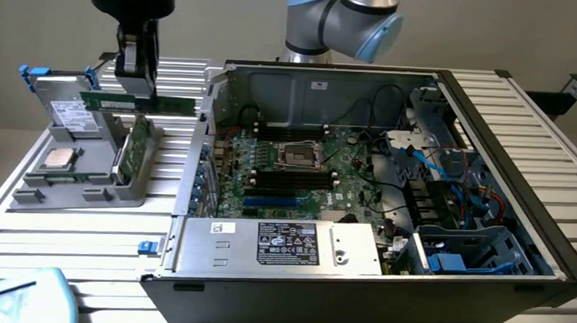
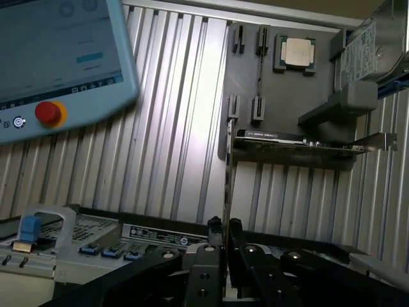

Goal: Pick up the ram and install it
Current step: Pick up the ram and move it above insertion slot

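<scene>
In the exterior view my gripper [image 1: 139, 91] hangs above the grey holder tray [image 1: 77, 192] at that view's left, shut on the ram [image 1: 140, 102]. The ram is a long, thin green stick held level, lifted clear of the tray. In the wrist view the ram [image 2: 227, 173] shows edge-on as a thin line running out from between the black fingertips [image 2: 215, 225] of my gripper [image 2: 225, 228]. The open computer case [image 1: 504, 142] lies to the exterior view's right, with black memory slots [image 1: 293, 178] on its motherboard.
The tray also holds a silver processor chip [image 1: 60, 159] [image 2: 297, 52] and a card with a metal bracket [image 1: 128, 151] [image 2: 300, 144]. A hard drive [image 1: 71, 112] leans at the tray's back. A power supply [image 1: 280, 245] fills the case front. A teach pendant [image 2: 64, 51] lies nearby.
</scene>
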`<state>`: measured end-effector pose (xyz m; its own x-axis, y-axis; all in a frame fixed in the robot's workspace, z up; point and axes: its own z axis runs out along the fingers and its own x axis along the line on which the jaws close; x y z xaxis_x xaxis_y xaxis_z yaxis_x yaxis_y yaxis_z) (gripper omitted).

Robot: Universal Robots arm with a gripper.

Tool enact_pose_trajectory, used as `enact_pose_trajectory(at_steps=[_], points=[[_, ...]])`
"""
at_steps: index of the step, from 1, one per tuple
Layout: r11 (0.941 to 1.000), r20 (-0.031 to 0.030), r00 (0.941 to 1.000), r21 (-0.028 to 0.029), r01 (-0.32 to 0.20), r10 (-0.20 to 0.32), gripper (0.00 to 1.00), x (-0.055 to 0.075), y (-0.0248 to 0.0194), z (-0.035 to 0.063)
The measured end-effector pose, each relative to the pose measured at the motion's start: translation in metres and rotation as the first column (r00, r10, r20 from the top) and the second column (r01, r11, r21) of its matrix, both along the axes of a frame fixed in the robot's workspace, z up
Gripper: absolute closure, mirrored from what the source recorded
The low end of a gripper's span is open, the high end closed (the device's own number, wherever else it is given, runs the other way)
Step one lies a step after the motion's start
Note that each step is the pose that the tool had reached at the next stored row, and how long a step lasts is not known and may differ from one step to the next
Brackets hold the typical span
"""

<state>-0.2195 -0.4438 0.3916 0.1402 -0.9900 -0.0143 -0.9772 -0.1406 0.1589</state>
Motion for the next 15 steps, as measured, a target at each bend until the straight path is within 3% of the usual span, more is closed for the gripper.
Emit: enact_pose_trajectory(at_steps=[11,15], points=[[1.0000,-0.0211,0.9998,0.0051,0.000,0.000,0.85,0.040,-0.0010,0.0013],[0.9999,-0.0237,0.9997,0.0131,0.000,0.000,0.85,0.057,-0.0010,0.0028]])
